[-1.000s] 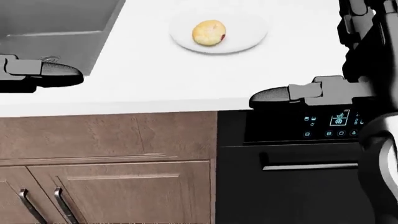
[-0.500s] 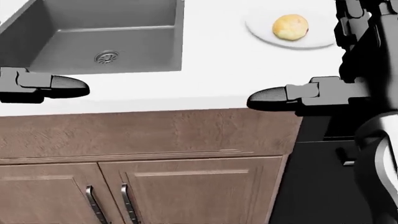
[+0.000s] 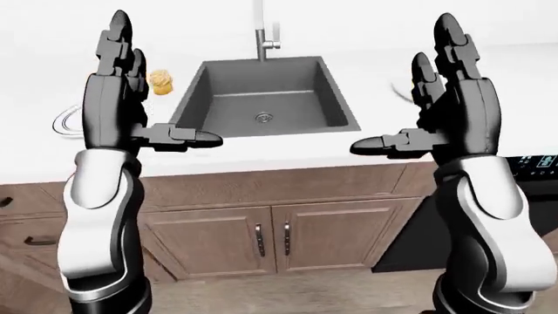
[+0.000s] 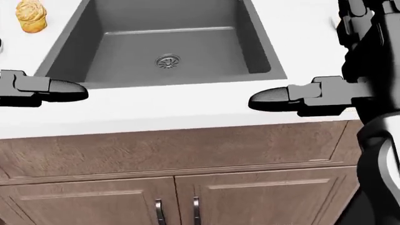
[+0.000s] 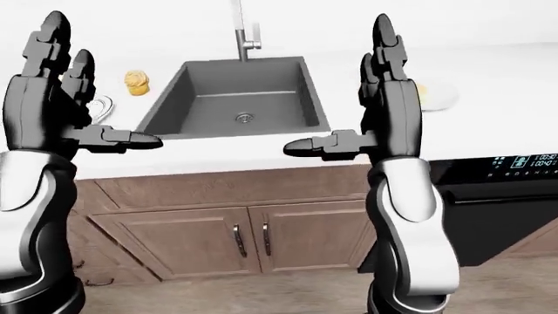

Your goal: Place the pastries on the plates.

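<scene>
- White countertop [image 4: 187, 110] over brown wooden cabinets [image 3: 279, 229]; black oven [image 5: 497, 196] at right.
- Dark grey rectangular sink [image 4: 169, 42] mid-counter, steel faucet [image 5: 240, 33] at far edge.
- Black left hand [image 3: 118, 78] and black right hand [image 3: 449, 85] raised upright, fingers spread wide, empty.
- White plate [image 5: 436, 97] right of sink, mostly hidden behind right hand.
- Golden muffin pastry [image 4: 31, 16] on counter, left of sink.

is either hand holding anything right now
No, nothing is held. The left hand and the right hand are both raised with fingers open and empty. The golden muffin-shaped pastry sits untouched on the white counter left of the dark grey sink.
</scene>
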Controlling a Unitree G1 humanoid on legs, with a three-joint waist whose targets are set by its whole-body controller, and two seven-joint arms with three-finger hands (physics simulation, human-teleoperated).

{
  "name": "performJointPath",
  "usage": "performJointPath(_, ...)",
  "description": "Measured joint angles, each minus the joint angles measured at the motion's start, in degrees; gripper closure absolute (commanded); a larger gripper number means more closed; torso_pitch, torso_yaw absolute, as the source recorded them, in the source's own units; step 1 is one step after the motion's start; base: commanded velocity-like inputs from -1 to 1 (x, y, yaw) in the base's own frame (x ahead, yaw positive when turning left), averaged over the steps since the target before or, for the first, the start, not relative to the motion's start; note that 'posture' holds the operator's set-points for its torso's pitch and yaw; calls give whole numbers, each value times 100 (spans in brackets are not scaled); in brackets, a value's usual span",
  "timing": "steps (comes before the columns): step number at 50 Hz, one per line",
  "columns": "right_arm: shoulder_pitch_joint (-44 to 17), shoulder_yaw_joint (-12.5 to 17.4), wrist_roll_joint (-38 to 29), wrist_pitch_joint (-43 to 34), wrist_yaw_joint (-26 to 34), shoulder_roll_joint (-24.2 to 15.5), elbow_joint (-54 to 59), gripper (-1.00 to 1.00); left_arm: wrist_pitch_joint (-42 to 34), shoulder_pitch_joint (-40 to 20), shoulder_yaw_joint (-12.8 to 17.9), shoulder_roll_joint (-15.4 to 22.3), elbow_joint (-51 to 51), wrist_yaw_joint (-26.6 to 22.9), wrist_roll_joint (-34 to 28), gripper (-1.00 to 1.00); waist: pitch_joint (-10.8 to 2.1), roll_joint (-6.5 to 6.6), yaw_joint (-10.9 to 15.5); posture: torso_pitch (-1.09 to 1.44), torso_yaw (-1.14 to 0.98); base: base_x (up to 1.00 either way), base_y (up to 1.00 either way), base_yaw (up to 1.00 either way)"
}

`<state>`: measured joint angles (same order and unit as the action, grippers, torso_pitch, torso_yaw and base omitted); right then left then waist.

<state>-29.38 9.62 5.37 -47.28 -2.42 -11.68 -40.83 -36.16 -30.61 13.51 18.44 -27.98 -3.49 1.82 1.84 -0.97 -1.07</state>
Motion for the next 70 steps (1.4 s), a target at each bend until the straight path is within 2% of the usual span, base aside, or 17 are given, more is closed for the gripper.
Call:
performJointPath(4,-74,-31,-8,92,2,-3,-27,-100,89,-48,61,33,-98,28,-5,-100,0,574,8,0,0,7,69,0)
performJointPath(8,48,-196,42,24,64,85,130,-100,-13,76,148,53,47,66,-30,-100,67,509,125,0,0,7,69,0)
performJointPath(12,9,-85,27,13,54,55,90,-100,-12,52,114,59,-51,60,-26,-100,88,191,96,0,0,7,69,0)
performJointPath(18,-29,-85,22,150,30,49,20,-100,-2,26,80,57,-54,51,-43,-100,80,-111,79,0,0,7,69,0)
performJointPath(23,126,-24,-29,57,-3,52,158,-100,-52,121,-60,-20,-35,-21,-18,-100,-29,4,-9,0,0,7,36,0)
performJointPath(27,-5,-67,-17,160,9,55,31,-100,-32,74,55,21,-117,-5,-67,-100,45,446,6,0,0,16,36,0)
performJointPath(30,119,-234,23,184,69,126,65,-100,-24,181,150,29,-52,23,-139,-100,95,490,77,0,0,17,35,0)
performJointPath(35,127,-112,-15,177,72,93,57,-100,12,130,94,15,-140,6,-156,-100,85,252,76,0,0,14,26,0)
performJointPath(44,163,-162,-12,271,-36,132,184,-100,-58,227,129,-1,-72,-38,-179,-100,194,114,169,0,0,0,0,1)
performJointPath(50,190,-84,-8,265,-8,122,137,-100,-131,207,92,-2,-155,-68,-173,-100,-9,42,222,0,0,0,0,44)
performJointPath(53,164,-70,5,296,-14,118,72,-100,-63,155,110,12,-302,-64,-180,-100,4,-165,227,0,0,2,0,48)
performJointPath(55,214,-35,5,331,-19,104,95,-100,-26,173,33,-50,-311,-68,-183,-100,64,-46,157,0,0,3,0,48)
performJointPath(58,272,-14,-14,358,-42,120,234,-100,-39,199,-67,-69,-190,-119,-164,-100,43,-164,148,0,0,4,0,48)
performJointPath(62,199,-133,-63,375,-25,93,241,-100,-66,211,68,-47,-215,-103,-216,-100,60,-75,172,0,0,1,3,4)
performJointPath(65,184,-53,-41,380,-17,140,198,-100,-39,179,73,-45,-300,-91,-240,-100,141,89,44,0,0,0,0,0)
performJointPath(67,146,16,-3,361,-60,134,217,-100,-46,160,24,-48,-298,-110,-227,-100,93,315,-24,0,0,0,0,0)
performJointPath(70,201,-49,43,357,-108,151,273,-100,-68,237,30,-48,-220,-132,-222,-100,114,215,17,0,0,0,0,0)
